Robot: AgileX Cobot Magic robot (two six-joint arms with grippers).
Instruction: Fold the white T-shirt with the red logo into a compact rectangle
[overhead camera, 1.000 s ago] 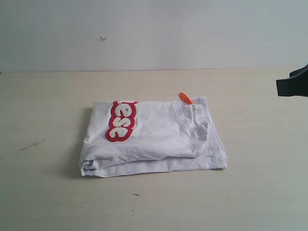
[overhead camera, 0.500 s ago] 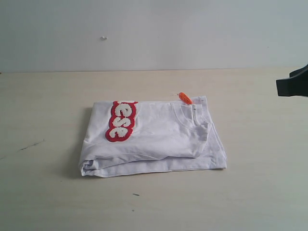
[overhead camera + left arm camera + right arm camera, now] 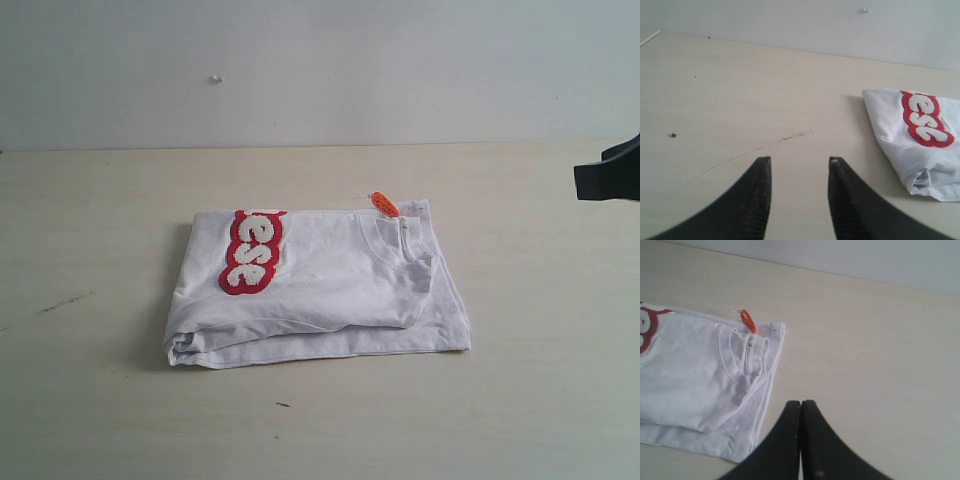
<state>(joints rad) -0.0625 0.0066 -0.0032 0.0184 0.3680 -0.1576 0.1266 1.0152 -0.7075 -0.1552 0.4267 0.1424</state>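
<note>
White cotton is the hazard: the white T-shirt (image 3: 320, 290) lies in the middle of the worktop (image 3: 520, 400) as a rough rectangle. The folds look loose, so it is done or nearly so. The lower layers jut out past the top layer along the shirt's near and right edges, and the edge below the red logo (image 3: 250, 252) is a soft roll, not a crease. Any further tidying could snag one thin layer and drag the stack open, or slide the whole shirt across the smooth surface. The puckered collar (image 3: 405, 250) and the orange neck tag (image 3: 384, 204) poking out beyond the shirt's far edge could catch a fingertip too. Left alone, the roll may slacken by itself.

Both arms are clear of the shirt. The left hand (image 3: 799, 160) hovers over bare worktop well off the shirt's logo end, jaws apart and empty. The right hand (image 3: 801, 405) hangs off the shirt's collar end, clenched tight on nothing, fingertips pressed together.
</note>
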